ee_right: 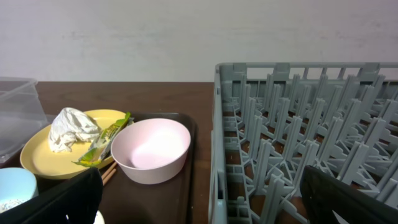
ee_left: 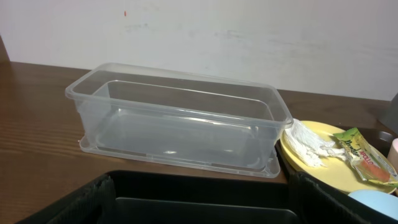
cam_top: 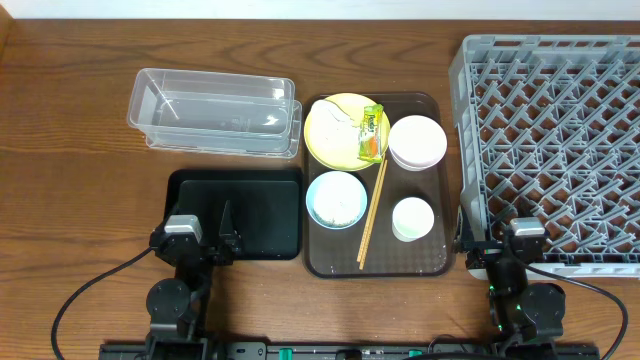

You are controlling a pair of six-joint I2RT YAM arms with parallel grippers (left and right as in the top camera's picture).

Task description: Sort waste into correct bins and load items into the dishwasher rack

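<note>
Both arms hang low at the near edge, nothing held. The left gripper (ee_left: 202, 186) is spread wide over the black tray (cam_top: 265, 215). The right gripper (ee_right: 202, 180) is just as wide, with the dishwasher rack (cam_top: 462, 130) ahead to its right.

The trouble spot is ahead-left of the right gripper. The paper wad (ee_right: 71, 127) and snack wrapper (ee_right: 107, 142) lie touching on the yellow plate (cam_top: 325, 125). A pinch on one could drag the other off the rim. The wrapper also overlaps the far ends of the chopsticks (cam_top: 372, 215), so lifting those first may flick it away. They are thin enough, I'd judge, to slip through the rack's lattice.

The blue bowl (cam_top: 335, 198) holds rice scraps (ee_right: 9, 202), so racking it unemptied would scatter them.

The clear tub (ee_left: 174, 78), beyond the left gripper, is empty, as are the black tray and rack. The pink bowl (ee_right: 152, 149) and white cup (cam_top: 412, 218) look empty on the brown tray (cam_top: 435, 262).
</note>
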